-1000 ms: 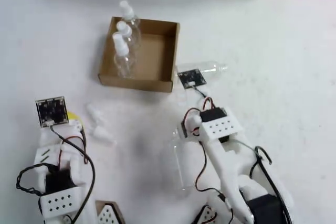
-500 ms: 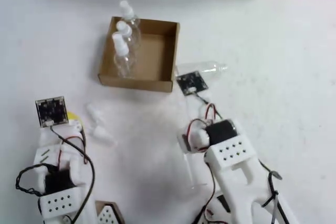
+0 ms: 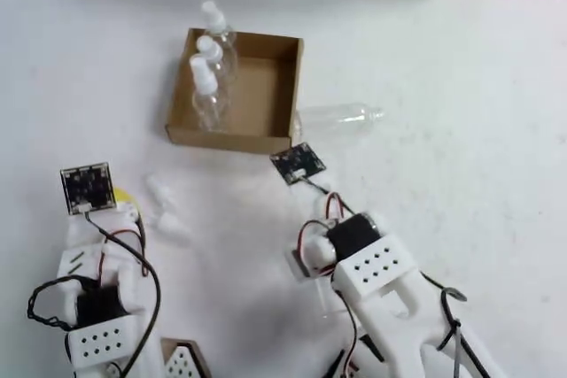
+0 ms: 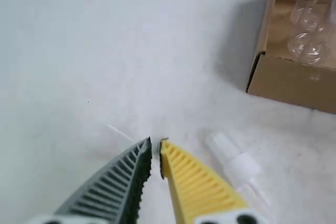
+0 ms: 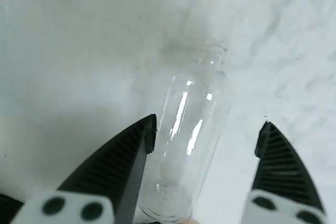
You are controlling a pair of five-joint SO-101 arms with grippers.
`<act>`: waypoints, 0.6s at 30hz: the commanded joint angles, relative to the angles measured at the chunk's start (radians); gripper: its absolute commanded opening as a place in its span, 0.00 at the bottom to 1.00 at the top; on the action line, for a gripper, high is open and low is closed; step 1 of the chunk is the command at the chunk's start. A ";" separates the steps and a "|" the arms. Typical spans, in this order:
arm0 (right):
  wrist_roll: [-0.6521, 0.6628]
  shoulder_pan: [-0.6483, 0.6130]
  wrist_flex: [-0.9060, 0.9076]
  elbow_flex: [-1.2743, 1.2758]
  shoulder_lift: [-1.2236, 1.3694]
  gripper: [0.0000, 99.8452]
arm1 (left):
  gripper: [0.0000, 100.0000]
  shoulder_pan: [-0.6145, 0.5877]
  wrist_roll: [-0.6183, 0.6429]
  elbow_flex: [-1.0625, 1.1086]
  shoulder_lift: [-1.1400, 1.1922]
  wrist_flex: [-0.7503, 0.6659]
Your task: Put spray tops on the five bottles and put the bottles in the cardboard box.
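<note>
Jaws of your right hand (image 5: 207, 125) stand wide apart, straddling a clear uncapped plastic bottle (image 5: 184, 145) that lies flat on the white desk (image 3: 461, 59). Your left hand (image 4: 156, 144) is pinched closed on nothing, with loose white spray tops (image 4: 233, 163) just beside it. Farther out, the brown cardboard box (image 3: 229, 141) holds three topped clear bottles (image 3: 208, 86). Another uncapped clear bottle (image 3: 341, 119) lies just beside the box, on your right arm's side.

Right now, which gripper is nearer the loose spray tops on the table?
Left. The left gripper sits shut right beside the spray tops; the right gripper is open around a capless bottle farther off.
</note>
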 commanded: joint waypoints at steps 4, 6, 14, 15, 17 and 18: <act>-0.049 -0.019 -0.108 0.064 -0.013 0.28 | 0.05 0.007 -0.012 -0.006 -0.016 0.000; -0.049 -0.019 -0.113 0.071 -0.012 0.28 | 0.05 0.007 -0.012 -0.006 -0.016 0.000; -0.048 -0.019 -0.208 0.077 0.142 0.28 | 0.05 0.007 -0.012 -0.006 -0.016 0.003; -0.044 -0.019 -0.249 0.080 0.177 0.28 | 0.05 0.007 -0.012 -0.006 -0.016 0.003; -0.031 -0.019 -0.291 0.083 0.249 0.28 | 0.05 0.007 -0.012 -0.006 -0.016 0.005; -0.029 -0.019 -0.300 0.083 0.275 0.28 | 0.05 0.007 -0.012 -0.006 -0.016 0.005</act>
